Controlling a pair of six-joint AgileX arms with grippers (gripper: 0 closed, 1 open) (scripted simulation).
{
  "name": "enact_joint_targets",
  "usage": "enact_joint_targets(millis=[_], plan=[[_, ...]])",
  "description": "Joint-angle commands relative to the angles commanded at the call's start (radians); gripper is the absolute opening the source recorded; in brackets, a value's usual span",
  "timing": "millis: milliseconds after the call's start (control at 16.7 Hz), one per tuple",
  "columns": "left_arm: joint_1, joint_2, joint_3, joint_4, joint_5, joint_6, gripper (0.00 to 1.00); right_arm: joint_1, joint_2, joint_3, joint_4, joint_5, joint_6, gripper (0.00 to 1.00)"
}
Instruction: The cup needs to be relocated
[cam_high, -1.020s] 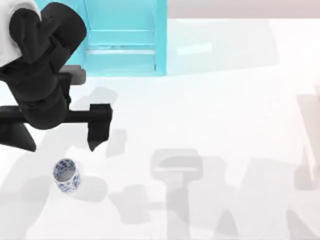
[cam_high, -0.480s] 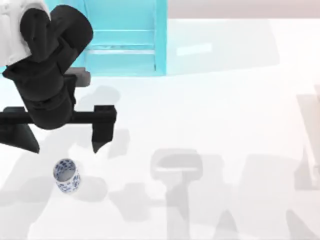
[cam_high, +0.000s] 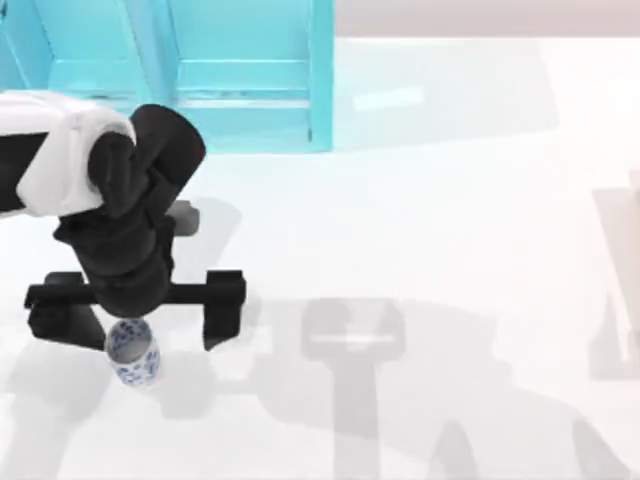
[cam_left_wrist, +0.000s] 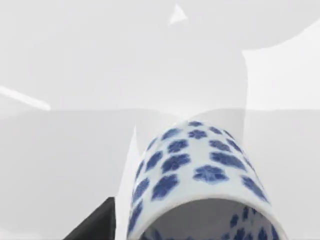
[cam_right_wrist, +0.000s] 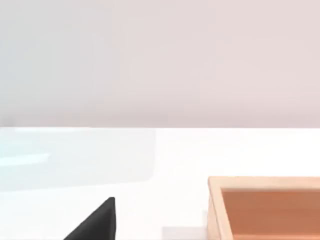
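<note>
The cup (cam_high: 134, 354) is small, white with blue flowers, and stands upright near the table's front left. My left gripper (cam_high: 135, 328) hangs right over it, open wide. One black finger (cam_high: 58, 318) is to the cup's left and the other finger (cam_high: 224, 308) to its right, neither touching it. In the left wrist view the cup (cam_left_wrist: 200, 175) looms close with its pale grey inside showing, and one dark fingertip (cam_left_wrist: 95, 226) sits beside it. A dark tip of my right gripper (cam_right_wrist: 95, 222) appears in the right wrist view, far from the cup.
A turquoise shelf-like cabinet (cam_high: 250, 80) stands at the back left of the table. A shallow wooden box (cam_right_wrist: 265, 200) with an orange floor lies on the table in the right wrist view. White tabletop stretches across the middle and right.
My left arm has swung toward the table's front and slightly right. Its open gripper, which was behind the cup, now straddles it. The cup has not moved.
</note>
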Motion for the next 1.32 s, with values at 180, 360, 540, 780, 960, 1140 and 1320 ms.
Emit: enact_joint_targets(millis=[180,360,540,780,960,1140,1320], plan=[[0.0,0.016,-0.037,0.045,0.0,0.0,1.0,0.0,0.0,0.0,0.0,0.0,0.0,1.0],[0.0,0.016,-0.037,0.045,0.0,0.0,1.0,0.0,0.0,0.0,0.0,0.0,0.0,1.0],[0.0,0.016,-0.037,0.045,0.0,0.0,0.77,0.0,0.0,0.0,0.0,0.0,0.0,1.0],[0.0,0.016,-0.037,0.045,0.0,0.0,0.47,0.0,0.0,0.0,0.0,0.0,0.0,1.0],[0.0,0.016,-0.037,0.045,0.0,0.0,0.25,0.0,0.0,0.0,0.0,0.0,0.0,1.0],[0.0,0.016,-0.037,0.045,0.0,0.0,0.02,0.0,0.0,0.0,0.0,0.0,0.0,1.0],[0.0,0.016,-0.037,0.045,0.0,0.0,0.0,0.0,0.0,0.0,0.0,0.0,0.0,1.0]])
